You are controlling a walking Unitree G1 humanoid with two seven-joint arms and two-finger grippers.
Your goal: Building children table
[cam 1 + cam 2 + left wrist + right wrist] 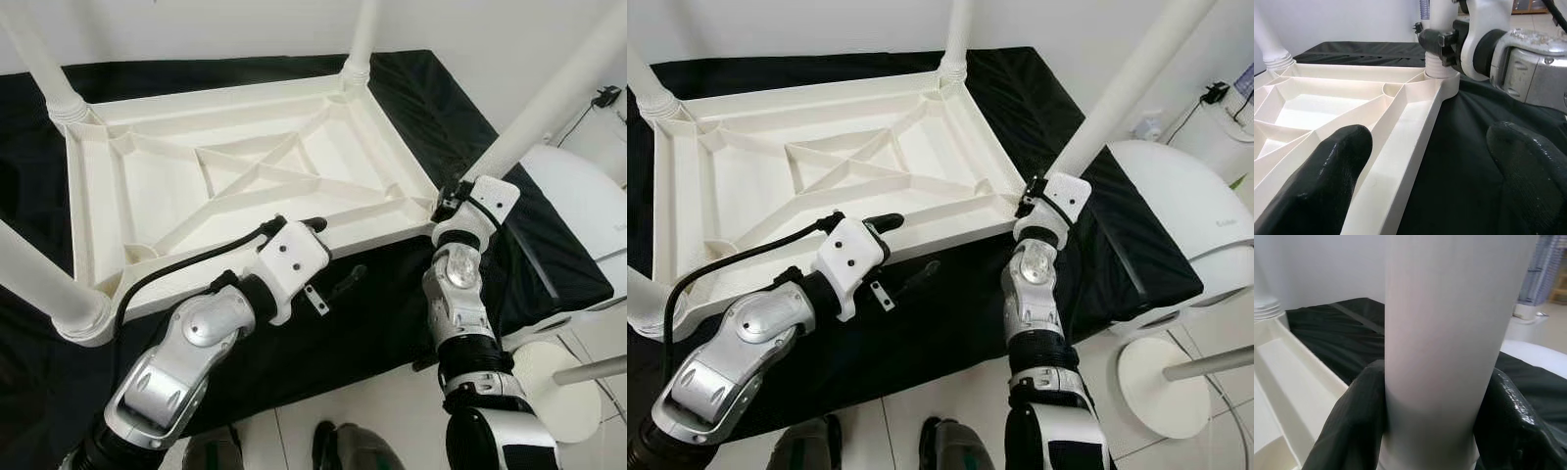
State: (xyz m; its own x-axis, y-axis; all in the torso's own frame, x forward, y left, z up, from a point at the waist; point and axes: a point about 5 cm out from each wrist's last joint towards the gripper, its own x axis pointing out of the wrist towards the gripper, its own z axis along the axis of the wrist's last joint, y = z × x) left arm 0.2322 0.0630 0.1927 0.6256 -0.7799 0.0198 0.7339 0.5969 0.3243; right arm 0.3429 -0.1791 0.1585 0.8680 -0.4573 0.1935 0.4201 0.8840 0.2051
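A white plastic children's table [372,227] lies upside down on a black cloth [431,108], its ribbed underside facing up. Legs stand at its four corners. My right gripper [453,202] is shut on the near-right leg [549,98] just above its socket; both black fingers [1347,426] press the leg's sides. My left gripper [333,253] is open at the table's near rim. One of its fingers [1322,181] hovers over the rim and the other [1528,171] over the cloth, holding nothing.
The far-right leg [361,39], far-left leg [44,69] and near-left leg [39,284] rise around the table. A white rounded object [578,196] and a round white base [558,392] stand at the right on the tiled floor. My feet [343,450] show below.
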